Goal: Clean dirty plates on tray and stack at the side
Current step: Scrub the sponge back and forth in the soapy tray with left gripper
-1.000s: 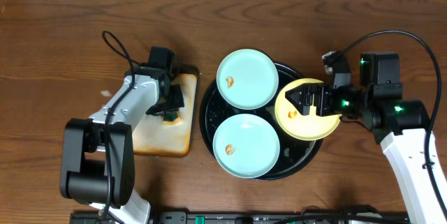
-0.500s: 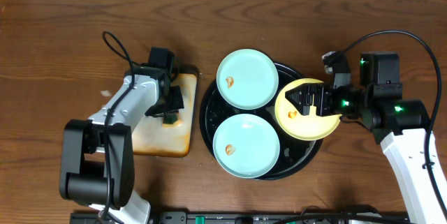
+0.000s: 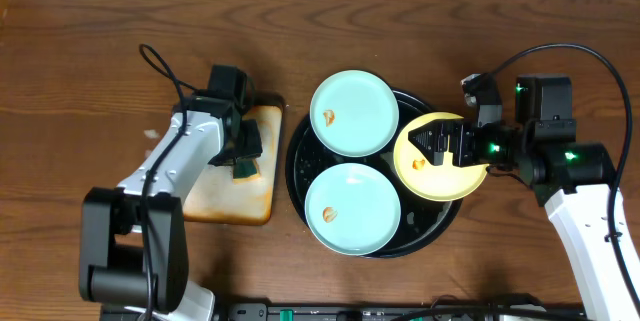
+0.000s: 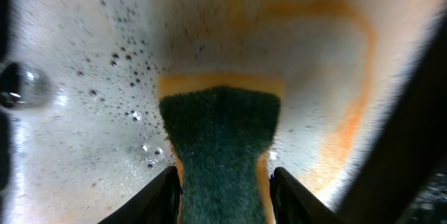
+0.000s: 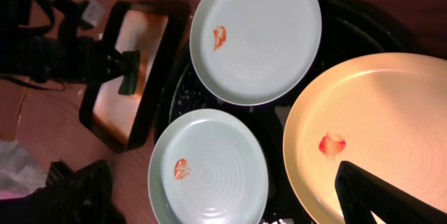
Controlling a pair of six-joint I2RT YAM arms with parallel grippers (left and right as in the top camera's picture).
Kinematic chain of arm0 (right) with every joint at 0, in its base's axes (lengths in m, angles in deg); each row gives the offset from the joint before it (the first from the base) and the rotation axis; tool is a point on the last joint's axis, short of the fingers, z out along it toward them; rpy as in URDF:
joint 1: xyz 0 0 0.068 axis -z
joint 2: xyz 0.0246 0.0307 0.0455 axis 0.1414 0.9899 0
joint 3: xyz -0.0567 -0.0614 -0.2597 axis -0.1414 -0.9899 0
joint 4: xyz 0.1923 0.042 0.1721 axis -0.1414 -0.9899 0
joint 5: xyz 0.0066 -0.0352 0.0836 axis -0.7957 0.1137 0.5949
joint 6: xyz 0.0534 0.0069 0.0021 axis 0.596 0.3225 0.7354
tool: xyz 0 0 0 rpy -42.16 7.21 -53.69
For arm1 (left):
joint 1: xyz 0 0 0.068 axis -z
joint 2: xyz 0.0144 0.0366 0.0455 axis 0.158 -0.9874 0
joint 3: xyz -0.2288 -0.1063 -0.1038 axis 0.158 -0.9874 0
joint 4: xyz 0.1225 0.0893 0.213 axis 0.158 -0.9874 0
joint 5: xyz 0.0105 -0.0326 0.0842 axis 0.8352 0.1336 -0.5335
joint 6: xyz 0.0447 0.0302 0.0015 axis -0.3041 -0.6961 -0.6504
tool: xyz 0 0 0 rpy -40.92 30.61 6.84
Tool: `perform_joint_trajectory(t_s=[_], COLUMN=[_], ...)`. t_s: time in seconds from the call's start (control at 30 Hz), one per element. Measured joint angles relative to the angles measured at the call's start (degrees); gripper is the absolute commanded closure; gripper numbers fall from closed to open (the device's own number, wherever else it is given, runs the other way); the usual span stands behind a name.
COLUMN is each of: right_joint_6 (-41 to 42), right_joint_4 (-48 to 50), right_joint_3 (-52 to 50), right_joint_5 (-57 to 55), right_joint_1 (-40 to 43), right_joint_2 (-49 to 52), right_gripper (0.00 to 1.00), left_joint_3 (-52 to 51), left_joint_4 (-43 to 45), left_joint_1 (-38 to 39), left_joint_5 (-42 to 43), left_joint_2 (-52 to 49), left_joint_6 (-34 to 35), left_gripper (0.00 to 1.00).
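Note:
The round black tray (image 3: 296, 176) holds two mint-green plates, one at the back (image 3: 352, 113) and one at the front (image 3: 352, 209), each with an orange smear. My right gripper (image 3: 440, 148) is open at the yellow plate (image 3: 425, 171), which lies tilted over the tray's right side. The right wrist view shows the yellow plate (image 5: 391, 126) with its smear, one finger (image 5: 377, 196) on top, and both mint plates (image 5: 258, 35) (image 5: 209, 168). My left gripper (image 4: 223, 196) is part open around the green sponge (image 4: 220, 140), which presses on the stained tray.
The rectangular orange-stained tray (image 3: 225, 196) lies left of the black tray, and its wet white surface (image 4: 84, 77) fills the left wrist view. My left arm reaches over it from the front left. Bare wooden table (image 3: 100, 61) surrounds both trays.
My left arm has shifted a little, its elbow swinging toward the front left, with the sponge still on the stained tray. The right arm and yellow plate have not moved.

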Motion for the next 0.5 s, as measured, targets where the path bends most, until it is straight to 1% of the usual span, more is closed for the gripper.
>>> perform_joint_trajectory(t_s=[0.1, 0.27, 0.33, 0.4, 0.5], right_joint_6=[0.0, 0.0, 0.0, 0.0, 0.0], right_joint_4=[0.0, 0.0, -0.1, -0.1, -0.1], right_joint_3=[0.0, 0.0, 0.0, 0.0, 0.0], right_joint_5=[0.0, 0.0, 0.0, 0.0, 0.0], right_joint_1=[0.0, 0.0, 0.0, 0.0, 0.0], right_joint_2=[0.0, 0.0, 0.0, 0.0, 0.0], right_gripper=[0.01, 0.01, 0.01, 0.01, 0.01], left_joint_3=[-0.6, -0.9, -0.9, -0.9, -0.9], left_joint_4=[0.7, 1.8, 1.8, 1.8, 1.9], left_joint_1=[0.0, 0.0, 0.0, 0.0, 0.0], left_joint_5=[0.0, 0.0, 0.0, 0.0, 0.0], left_joint_2=[-1.5, -2.9, -2.9, -2.9, -2.9], left_joint_6=[0.0, 0.0, -0.1, 0.0, 0.1], left_gripper=[0.6, 0.77, 0.81, 0.92, 0.93])
